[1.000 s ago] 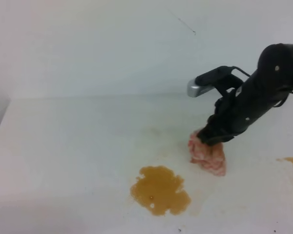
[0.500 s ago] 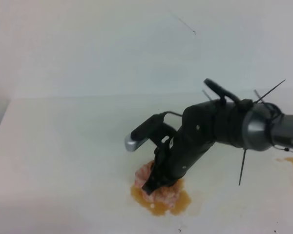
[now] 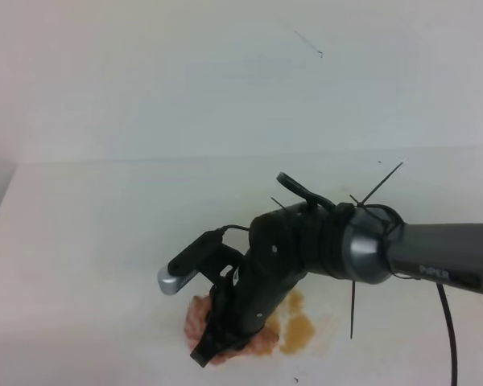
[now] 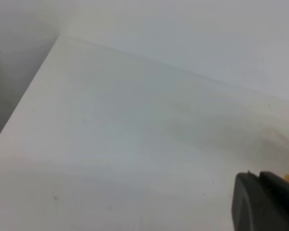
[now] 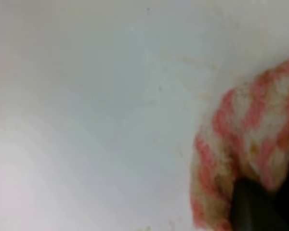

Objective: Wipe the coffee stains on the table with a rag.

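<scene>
Rag (image 3: 200,318): red-and-white stripes, blotched brown. Coffee stains (image 3: 296,326): translucent amber-brown. Table (image 3: 88,241): plain white with faint tan marks; right gripper (image 3: 213,342): black.

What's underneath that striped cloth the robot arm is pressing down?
The rag lies on the white table. Coffee stain shows just right of it; whether more lies beneath is hidden.

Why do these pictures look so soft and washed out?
In the exterior high view the white table is evenly lit, almost shadowless, slightly hazy. The right wrist view sits so close that the rag blurs. The left wrist view is soft and greyish, darker at its left edge.
</scene>
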Action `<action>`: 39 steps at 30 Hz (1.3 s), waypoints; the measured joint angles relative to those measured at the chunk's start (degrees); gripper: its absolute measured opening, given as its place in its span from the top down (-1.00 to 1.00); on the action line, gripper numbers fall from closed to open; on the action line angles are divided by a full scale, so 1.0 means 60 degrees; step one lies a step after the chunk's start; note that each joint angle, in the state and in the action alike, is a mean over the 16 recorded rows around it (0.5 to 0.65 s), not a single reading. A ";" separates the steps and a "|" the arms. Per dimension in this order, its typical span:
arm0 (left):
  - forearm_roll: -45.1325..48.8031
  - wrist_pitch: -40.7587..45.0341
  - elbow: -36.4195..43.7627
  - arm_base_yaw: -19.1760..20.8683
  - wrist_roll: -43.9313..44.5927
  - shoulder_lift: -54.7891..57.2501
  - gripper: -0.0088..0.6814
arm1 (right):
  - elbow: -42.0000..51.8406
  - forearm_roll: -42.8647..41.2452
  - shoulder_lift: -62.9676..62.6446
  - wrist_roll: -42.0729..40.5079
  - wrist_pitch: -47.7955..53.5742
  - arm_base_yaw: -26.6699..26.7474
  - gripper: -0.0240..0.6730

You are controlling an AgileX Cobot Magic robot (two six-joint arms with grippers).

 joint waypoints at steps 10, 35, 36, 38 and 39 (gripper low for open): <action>0.0000 0.0000 0.0000 0.0000 0.0000 0.0000 0.99 | -0.1642 -0.0824 0.0702 0.0522 0.0980 -0.0630 0.85; 0.0000 0.0000 0.0000 0.0000 0.0000 0.0000 0.99 | -0.0020 0.0758 -0.1436 -0.0460 0.1511 -0.1865 0.86; 0.0000 0.0000 0.0000 0.0000 0.0000 0.0000 0.99 | 0.0306 0.0920 -0.1677 -0.0608 0.1348 -0.1802 0.86; 0.0000 0.0000 0.0000 0.0000 0.0000 0.0000 0.99 | 0.0979 0.1287 -0.2115 -0.0917 0.1003 -0.1663 0.86; 0.0000 0.0000 0.0000 0.0000 0.0000 0.0000 0.99 | 0.1291 0.1410 -0.2303 -0.1067 0.0827 -0.1588 0.86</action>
